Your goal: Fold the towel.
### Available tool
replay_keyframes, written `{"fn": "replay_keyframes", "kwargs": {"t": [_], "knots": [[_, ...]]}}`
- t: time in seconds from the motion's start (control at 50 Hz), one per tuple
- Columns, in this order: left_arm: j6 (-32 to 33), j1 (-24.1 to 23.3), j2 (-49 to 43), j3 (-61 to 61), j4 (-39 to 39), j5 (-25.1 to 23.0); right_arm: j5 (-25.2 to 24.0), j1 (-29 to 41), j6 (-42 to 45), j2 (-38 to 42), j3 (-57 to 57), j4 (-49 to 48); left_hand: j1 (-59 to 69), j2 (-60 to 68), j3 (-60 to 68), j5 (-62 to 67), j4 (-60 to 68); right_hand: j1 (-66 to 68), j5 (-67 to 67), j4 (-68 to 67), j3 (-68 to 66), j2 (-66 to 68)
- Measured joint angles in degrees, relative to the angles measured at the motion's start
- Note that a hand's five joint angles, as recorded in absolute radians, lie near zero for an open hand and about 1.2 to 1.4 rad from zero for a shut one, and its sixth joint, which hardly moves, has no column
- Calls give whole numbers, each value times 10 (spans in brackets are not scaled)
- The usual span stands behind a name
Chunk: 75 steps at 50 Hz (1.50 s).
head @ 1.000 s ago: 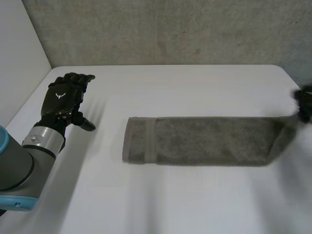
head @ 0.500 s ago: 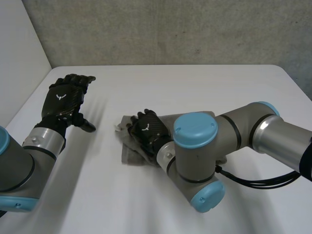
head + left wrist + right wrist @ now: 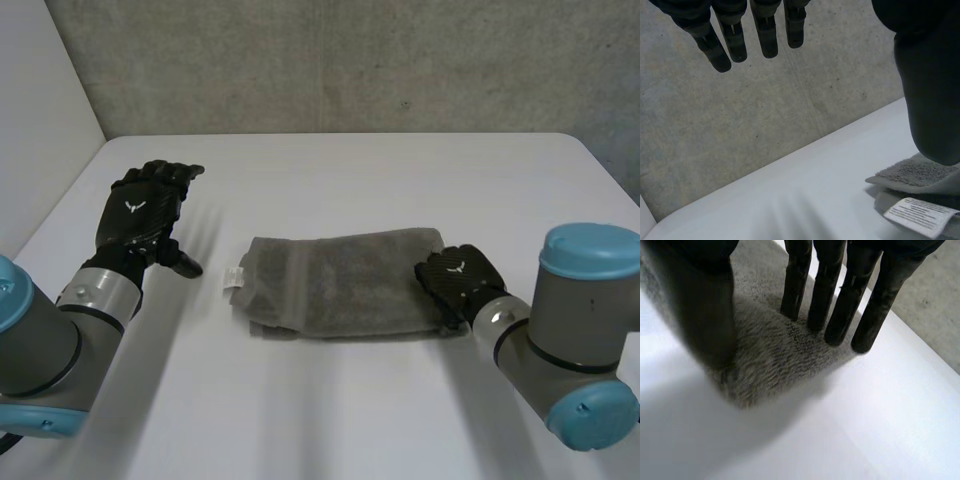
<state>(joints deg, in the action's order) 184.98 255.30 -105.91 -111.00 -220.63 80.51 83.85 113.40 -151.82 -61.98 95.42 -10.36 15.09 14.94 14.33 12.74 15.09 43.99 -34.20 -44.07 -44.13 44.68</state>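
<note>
The grey towel [image 3: 340,280] lies folded in half on the white table [image 3: 330,400], its white label [image 3: 233,274] sticking out at the left end. My right hand [image 3: 458,280] moves over the towel's right, folded end, open. In the right wrist view its straight fingers [image 3: 840,305] stand over the towel's [image 3: 775,355] corner, thumb beside them, nothing pinched. My left hand [image 3: 140,215] hovers open over the table, left of the towel and apart from it. In the left wrist view its fingers [image 3: 735,40] hang straight, with the towel's end [image 3: 920,175] and label [image 3: 920,215] beyond the thumb.
A grey concrete wall [image 3: 350,60] stands behind the table's far edge. A white panel [image 3: 40,120] borders the table at the left. Bare tabletop lies in front of the towel and behind it.
My right arm swept across to the towel's left end and drew back to the right. The towel, long and flat before, now lies folded in half. The left hand shifted slightly.
</note>
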Motion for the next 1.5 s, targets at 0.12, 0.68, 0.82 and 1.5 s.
{"fn": "replay_keyframes", "kwargs": {"t": [0.12,0.68,0.82,1.5], "knots": [[0,-1,-1,-3,-9,0,-1,-21,1,2,23,-21,0,0,0,0,0,252,-272,-272,-266,255],[-49,-18,46,55,10,6,-3,232,165,71,-225,20,0,0,-2,-2,0,303,-324,-322,-319,287],[-101,-28,58,94,42,8,-38,288,166,159,-297,68,0,0,-2,-2,0,80,-78,-85,-84,69],[-43,-145,-134,135,162,9,-35,88,-150,96,-176,80,0,0,-2,1,0,-309,308,296,303,-308]]}}
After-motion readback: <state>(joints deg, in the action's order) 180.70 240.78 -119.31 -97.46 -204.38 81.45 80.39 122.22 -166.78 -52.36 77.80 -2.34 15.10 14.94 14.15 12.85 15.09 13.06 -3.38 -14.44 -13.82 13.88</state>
